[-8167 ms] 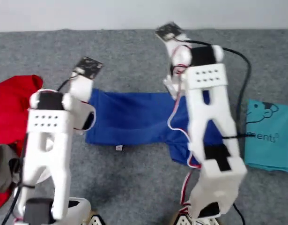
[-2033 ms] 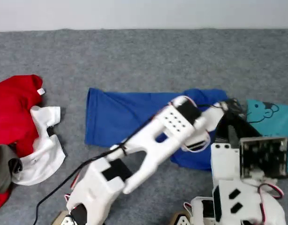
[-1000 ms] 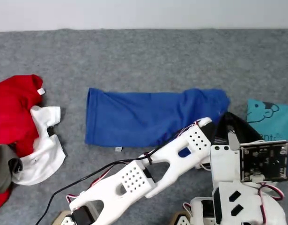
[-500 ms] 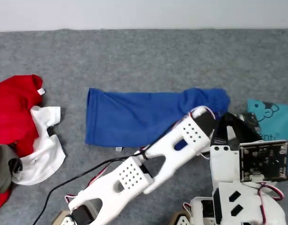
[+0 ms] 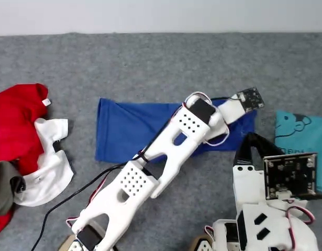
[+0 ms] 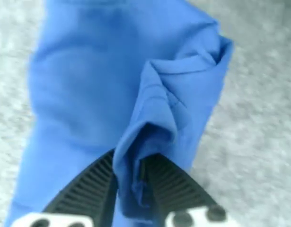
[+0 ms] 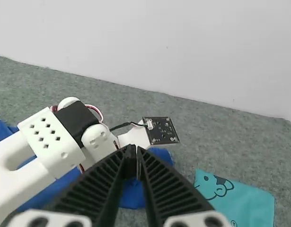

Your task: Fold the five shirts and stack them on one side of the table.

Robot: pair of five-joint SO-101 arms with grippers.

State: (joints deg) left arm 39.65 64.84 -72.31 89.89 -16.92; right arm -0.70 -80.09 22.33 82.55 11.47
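Observation:
The blue shirt (image 5: 129, 130) lies spread across the middle of the grey table (image 5: 150, 63). My left arm stretches diagonally over it to its right end. There my left gripper (image 5: 230, 118) is shut on a raised fold of the blue shirt (image 6: 154, 94), pinched between the black fingers (image 6: 95, 182). My right gripper (image 5: 248, 138) hangs near the front right, above the table, shut with nothing in it. In the right wrist view the right gripper (image 7: 131, 152) points at the left arm's wrist (image 7: 74, 125). A folded teal shirt (image 5: 302, 141) lies at the right edge.
A red shirt (image 5: 17, 123), a white shirt (image 5: 45, 162) and a grey-brown shirt (image 5: 1, 188) lie heaped at the left edge. A white wall (image 7: 183, 42) bounds the table's far side. Bare table stretches behind the blue shirt.
My left gripper has swung to the right and down, closing on the blue shirt's right end. The right arm has risen and shifted.

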